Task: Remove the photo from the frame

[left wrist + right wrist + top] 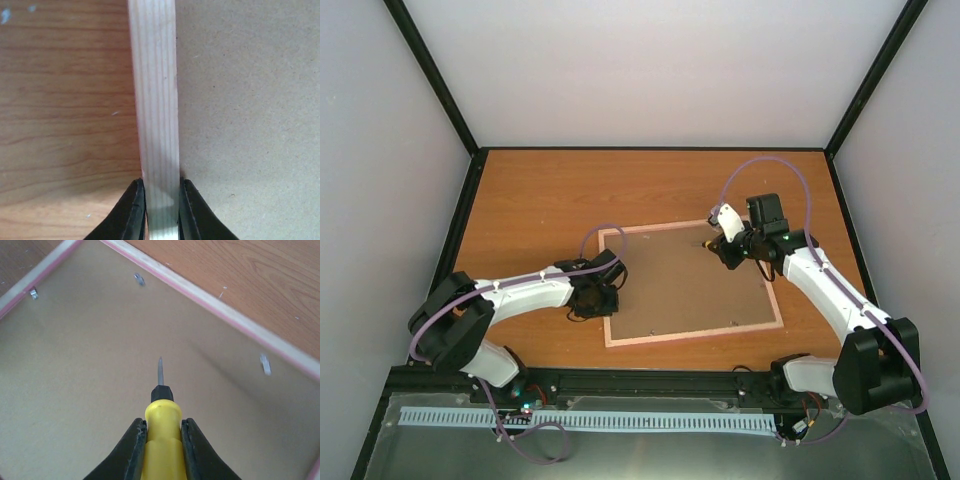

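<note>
Claws both closed on something: your left claw [162, 202] is clamped on the left rail of the frame [155, 100], one black finger tight against each side of the pale wood strip, with the desk [65, 115] on its outer side and the brown backing board [250, 110] on its inner side. Your right claw [163, 435] is closed around the yellow handle of a screwdriver [161, 415], whose thin metal tip points down at the backing board and toward the frame's far left corner; you cannot tell whether the tip touches the board. Small metal tabs [265, 364] sit along the inner edges of the two rails that meet at that corner. Seen from above, the frame lies flat and back-up near the middle of the desk, turned slightly askew, with your arms reaching in from either side. The backing board fills its whole opening, so the photo is hidden from view.
</note>
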